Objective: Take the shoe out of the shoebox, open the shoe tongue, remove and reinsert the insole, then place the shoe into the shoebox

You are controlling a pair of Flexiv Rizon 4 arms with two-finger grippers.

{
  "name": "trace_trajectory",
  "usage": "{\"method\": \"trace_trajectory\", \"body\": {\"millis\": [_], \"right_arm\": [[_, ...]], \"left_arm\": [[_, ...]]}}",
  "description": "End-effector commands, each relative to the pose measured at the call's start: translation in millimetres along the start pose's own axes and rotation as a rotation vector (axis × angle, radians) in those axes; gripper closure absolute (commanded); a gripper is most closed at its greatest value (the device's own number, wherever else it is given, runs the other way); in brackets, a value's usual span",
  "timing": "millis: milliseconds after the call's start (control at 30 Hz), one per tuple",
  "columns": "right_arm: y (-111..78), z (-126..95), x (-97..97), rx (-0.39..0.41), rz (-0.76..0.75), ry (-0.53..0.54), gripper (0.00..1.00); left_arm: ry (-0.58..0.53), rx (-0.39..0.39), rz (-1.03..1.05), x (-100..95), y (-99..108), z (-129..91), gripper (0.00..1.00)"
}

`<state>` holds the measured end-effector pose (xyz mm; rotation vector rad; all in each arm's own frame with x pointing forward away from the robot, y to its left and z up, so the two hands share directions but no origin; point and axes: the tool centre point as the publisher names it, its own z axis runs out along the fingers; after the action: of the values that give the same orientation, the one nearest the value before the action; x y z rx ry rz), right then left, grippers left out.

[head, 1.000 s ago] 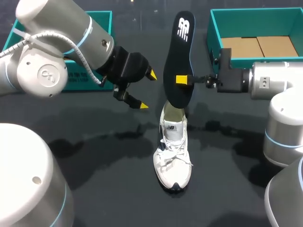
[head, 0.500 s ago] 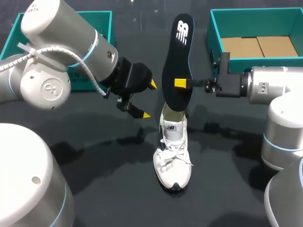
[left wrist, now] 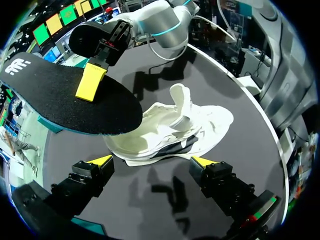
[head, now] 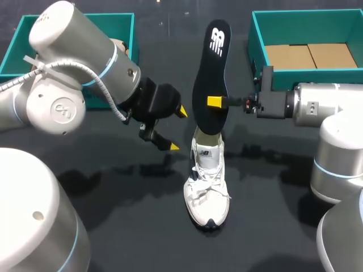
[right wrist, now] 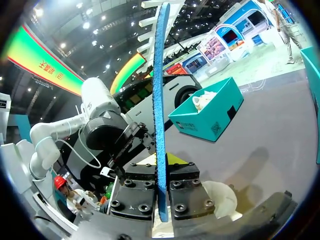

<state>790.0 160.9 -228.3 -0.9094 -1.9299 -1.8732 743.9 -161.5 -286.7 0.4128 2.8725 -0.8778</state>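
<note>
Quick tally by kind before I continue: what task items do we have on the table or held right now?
white shoe: 1
black insole: 1
teal boxes: 2 (left teal box, right teal box)
Total: 4

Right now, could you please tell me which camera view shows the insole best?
The head view: the whole black insole stands upright above the shoe, pinched by the right gripper. The left wrist view shows its black face obliquely. The right wrist view shows only its thin blue edge.
</note>
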Motion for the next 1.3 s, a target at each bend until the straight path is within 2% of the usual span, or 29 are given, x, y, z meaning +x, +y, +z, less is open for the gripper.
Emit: {"method": "trace_trajectory", "body": {"millis": [33, 600, 967, 1300], "right_arm": [[0.7, 3, -1.7, 0.003, 0.001, 0.001, 1.00], [0.4, 1, -1.7, -0.004, -0.019, 0.025, 1.00], [-3.4, 1, -7.7, -0.022, -0.014, 0.080, 1.00], [-1.0, 8, -13.5, -0.028, -0.018, 0.105, 1.00]], "left_arm": [[0.004, -0.002, 0.001, -2.2, -1, 1, 0.00], [-0.001, 0.022, -0.032, -2.1, 4, 6, 0.00], [-0.021, 0.001, -0.052, 1.7, 7, 16, 0.00], [-0.028, 0.001, -0.052, -4.5, 9, 25, 0.00]]}}
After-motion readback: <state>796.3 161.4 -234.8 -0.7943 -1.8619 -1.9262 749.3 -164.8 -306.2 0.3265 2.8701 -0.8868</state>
